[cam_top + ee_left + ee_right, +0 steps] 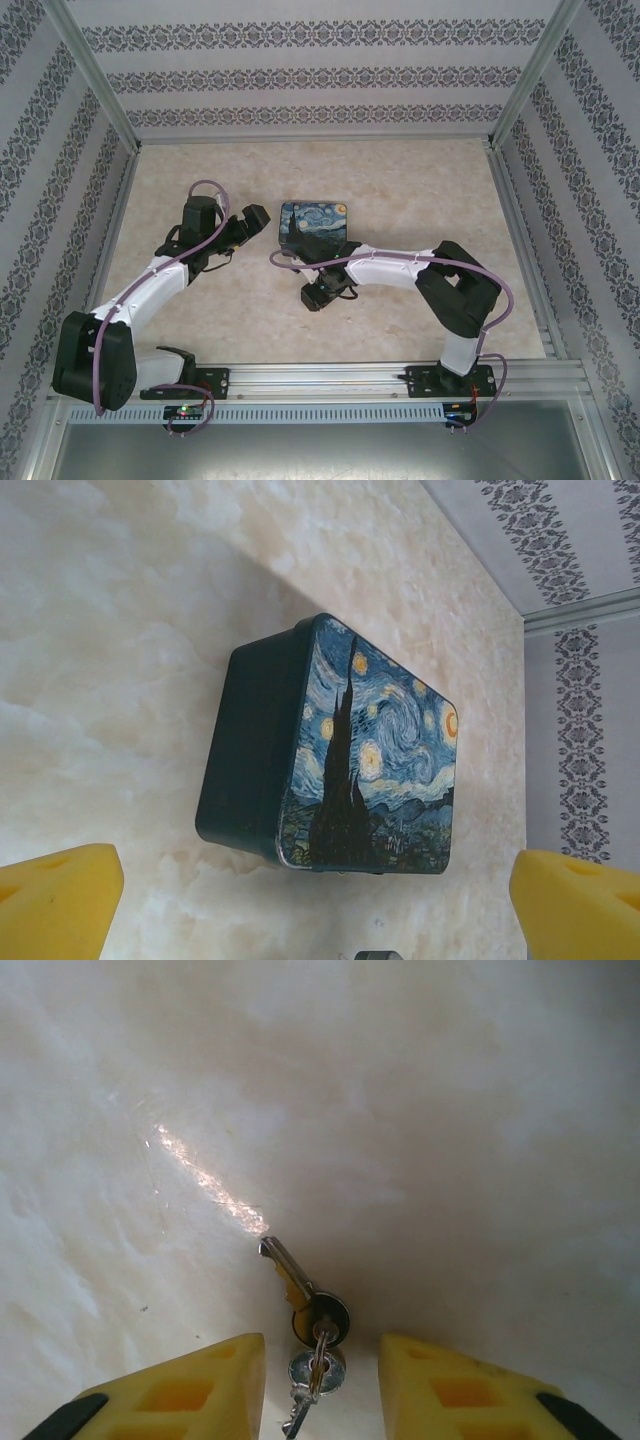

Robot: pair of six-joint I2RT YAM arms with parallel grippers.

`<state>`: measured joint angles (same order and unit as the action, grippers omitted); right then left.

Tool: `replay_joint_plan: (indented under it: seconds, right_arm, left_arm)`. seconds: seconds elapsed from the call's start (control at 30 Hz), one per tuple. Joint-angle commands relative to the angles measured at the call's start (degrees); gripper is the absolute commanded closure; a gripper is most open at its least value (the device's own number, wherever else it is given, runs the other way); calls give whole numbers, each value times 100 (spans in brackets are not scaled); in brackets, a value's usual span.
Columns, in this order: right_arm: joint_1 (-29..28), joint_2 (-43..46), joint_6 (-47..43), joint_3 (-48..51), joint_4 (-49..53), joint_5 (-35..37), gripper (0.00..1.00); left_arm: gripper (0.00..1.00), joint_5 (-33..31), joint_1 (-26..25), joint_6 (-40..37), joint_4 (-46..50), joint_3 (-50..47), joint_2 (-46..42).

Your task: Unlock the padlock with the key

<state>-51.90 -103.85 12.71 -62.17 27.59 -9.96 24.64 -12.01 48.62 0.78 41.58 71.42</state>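
L gripper (320, 880): released, yellow pads wide apart at the lower corners of the left wrist view | painted tin (370, 750): mid-frame, on the marble table (120, 630) | R gripper (320, 1360): released, fingers flanking the key ring (317, 1370) without touching it | key (300, 1285): flat on the table, lower centre of the right wrist view, blade pointing upper left

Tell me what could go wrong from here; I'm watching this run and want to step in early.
1. The keys lie flat on the smooth table; the open right pincer may pinch the ring or slide them instead of lifting one.
2. Two keys share one ring, so the wrong one could be grabbed.
3. The open left pincer faces the tin and could nudge it.
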Motion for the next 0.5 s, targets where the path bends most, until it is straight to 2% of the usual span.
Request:
replay_joint_plan:
  seconds: [0.0,0.33,0.47]
  right_arm:
    - [-85,-28,4,-26,170,125,63]
    - [-539,-674,299,-321,510,923,65]
    - [-602,-844,481,-310,430,853,74]
  left_arm:
    - [1,40,-52,120,-244,-30,-9]
    - [1,4,-59,198,-304,-35,-71]
    - [1,-6,-61,214,-296,-33,-93]
